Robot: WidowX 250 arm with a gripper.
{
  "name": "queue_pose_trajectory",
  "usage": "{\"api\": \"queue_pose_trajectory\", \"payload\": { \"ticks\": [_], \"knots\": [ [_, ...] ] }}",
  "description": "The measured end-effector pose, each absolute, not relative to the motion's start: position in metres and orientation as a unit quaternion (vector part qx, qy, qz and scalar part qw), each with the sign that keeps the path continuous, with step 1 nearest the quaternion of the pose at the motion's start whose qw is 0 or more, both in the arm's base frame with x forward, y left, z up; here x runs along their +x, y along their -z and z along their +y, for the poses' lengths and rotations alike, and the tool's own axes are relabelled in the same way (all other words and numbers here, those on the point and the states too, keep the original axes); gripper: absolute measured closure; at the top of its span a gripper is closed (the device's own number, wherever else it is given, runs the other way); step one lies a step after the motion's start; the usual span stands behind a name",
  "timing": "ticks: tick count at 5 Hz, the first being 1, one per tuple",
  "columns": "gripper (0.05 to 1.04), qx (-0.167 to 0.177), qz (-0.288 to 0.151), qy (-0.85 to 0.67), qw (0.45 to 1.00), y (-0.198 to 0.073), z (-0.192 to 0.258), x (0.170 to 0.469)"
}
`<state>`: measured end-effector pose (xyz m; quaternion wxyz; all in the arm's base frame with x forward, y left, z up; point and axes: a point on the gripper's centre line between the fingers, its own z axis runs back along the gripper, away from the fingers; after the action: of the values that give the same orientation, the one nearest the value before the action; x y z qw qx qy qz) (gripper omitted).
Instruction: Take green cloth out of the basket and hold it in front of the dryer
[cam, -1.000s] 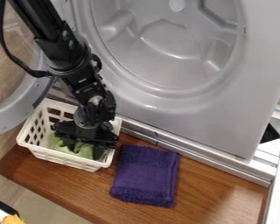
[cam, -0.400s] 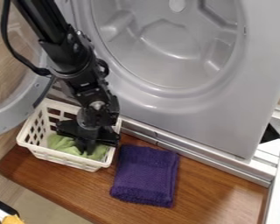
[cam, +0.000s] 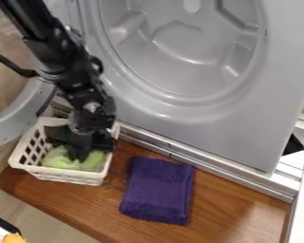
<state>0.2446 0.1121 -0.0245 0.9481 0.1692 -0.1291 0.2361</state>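
My gripper [cam: 78, 155] is down inside the white basket [cam: 69, 177], at the left below the open dryer [cam: 180, 52]. Its fingers are close together, shut on the green cloth [cam: 58, 160], and their tips are sunk into its folds. The cloth lies bunched on the basket's floor, partly covered by the gripper. The dryer's opening is up and to the right of the gripper.
A folded purple towel [cam: 157, 190] lies on the wooden surface [cam: 234, 204], right of the basket. The dryer's round door [cam: 18, 116] stands swung out at the left, close to the arm and basket.
The gripper's fingers have come together in the cloth. Since the last earlier frame, the gripper, basket and cloth have shifted a little to the left. The purple towel has stayed put.
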Motion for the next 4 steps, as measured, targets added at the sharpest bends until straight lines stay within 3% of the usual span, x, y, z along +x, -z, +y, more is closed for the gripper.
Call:
{"api": "queue_pose_trajectory", "payload": {
  "ticks": [2,4],
  "knots": [
    [1.029,0.138,-0.167,-0.274,0.937,-0.005,0.111,0.248],
    [1.029,0.065,-0.198,-0.243,0.947,-0.037,0.066,0.255]
  ]
}}
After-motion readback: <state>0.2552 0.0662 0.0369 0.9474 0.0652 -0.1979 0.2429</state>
